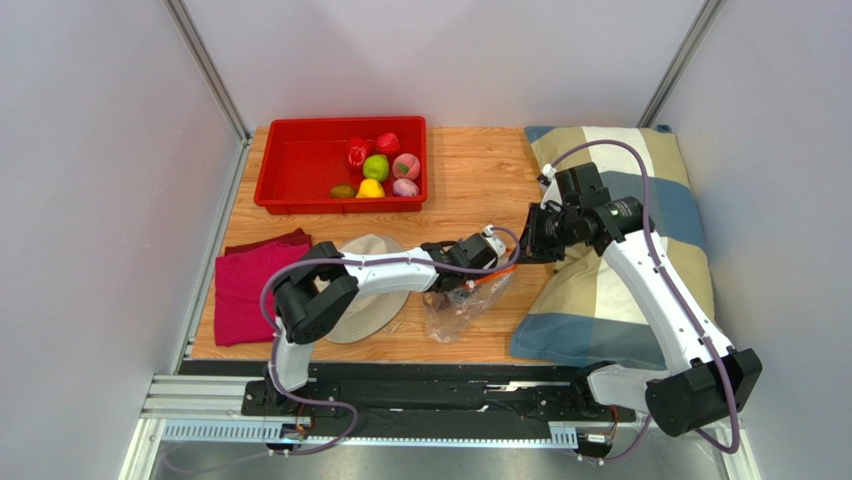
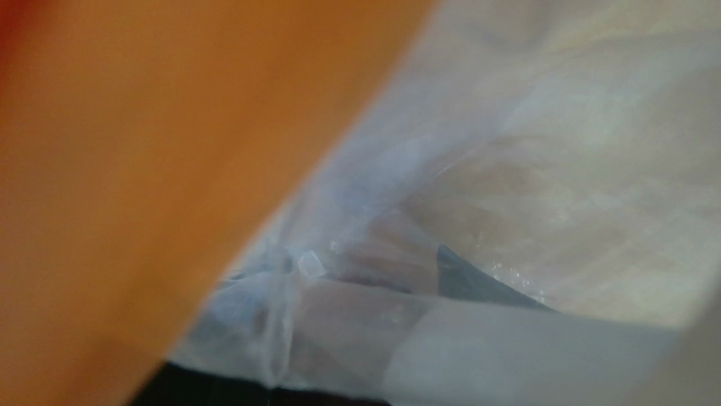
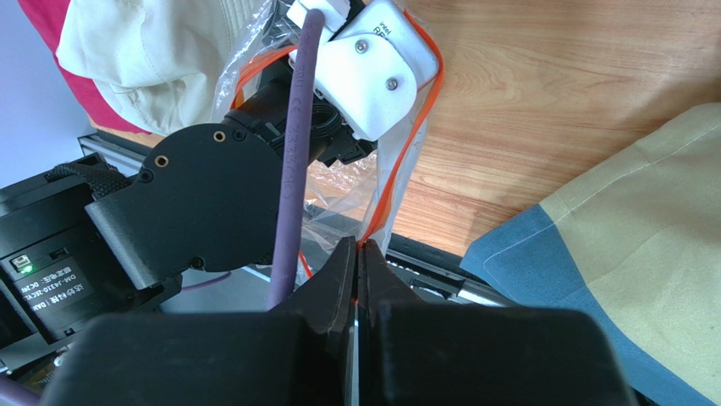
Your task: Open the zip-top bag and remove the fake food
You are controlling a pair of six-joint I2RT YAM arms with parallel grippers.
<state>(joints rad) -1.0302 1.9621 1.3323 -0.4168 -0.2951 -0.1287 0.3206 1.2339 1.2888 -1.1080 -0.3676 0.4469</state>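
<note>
The right gripper [image 3: 357, 251], clenched on the zip-top bag [image 1: 460, 312] at its orange rim, should hold it taut so the left gripper [image 1: 452, 288], its jaws hidden inside the bag, can search gently.

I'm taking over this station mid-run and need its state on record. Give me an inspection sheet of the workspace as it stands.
Surface: wooden table, nothing spilled that I can see.
Job's things: zip-top bag open, held up by its rim, no food seen inside; fake food, seven pieces, in the red bin.
Clutter: beige hat, red cloth, plaid pillow.
Grippers: left gripper inside the bag's mouth, jaws hidden; right gripper shut on the bag's orange zipper strip.
Cables: purple cables along both arms, no snag seen.
Surroundings: grey walls; metal rail under the arm bases.
</note>
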